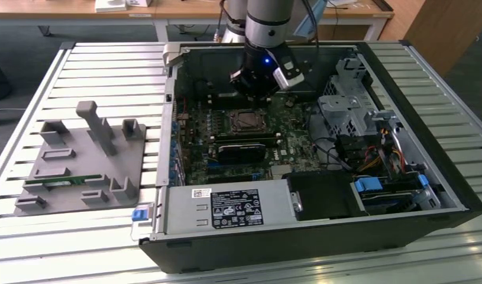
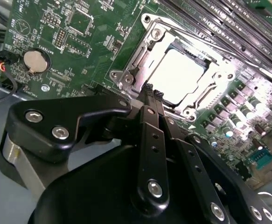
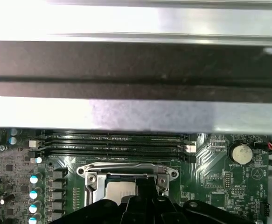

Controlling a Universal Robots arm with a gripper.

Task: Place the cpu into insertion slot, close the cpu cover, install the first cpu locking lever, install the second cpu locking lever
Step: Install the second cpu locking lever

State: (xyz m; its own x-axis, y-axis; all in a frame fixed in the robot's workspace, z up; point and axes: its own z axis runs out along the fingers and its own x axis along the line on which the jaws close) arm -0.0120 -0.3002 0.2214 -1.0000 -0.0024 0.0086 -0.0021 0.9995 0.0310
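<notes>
Inside the open computer case, the cpu (image 2: pixel 180 74) lies flat in the insertion slot (image 1: pixel 246 121), its pale silver top showing through the window of the cpu cover (image 2: pixel 136 58). The silver cover frame lies down flat around the chip. My gripper (image 2: pixel 152 92) hangs just above the socket's edge, on the side towards the case's back wall in the exterior view. Its black fingertips (image 2: pixel 147 89) are pressed together, shut, and nothing shows between them. In the first wrist view the gripper (image 3: pixel 142 186) overlaps part of the cpu (image 3: pixel 118 190) and the cover (image 3: pixel 126 168). My arm's wrist (image 1: pixel 261 74) stands over the board.
Long memory slots (image 3: pixel 112 142) run beside the socket, and a coin battery (image 2: pixel 33 60) sits on the green board. A black card (image 1: pixel 241 149), the labelled power supply (image 1: pixel 225 208) and drive cages (image 1: pixel 351 112) crowd the case. A grey fixture tray (image 1: pixel 83 160) rests at the exterior view's left.
</notes>
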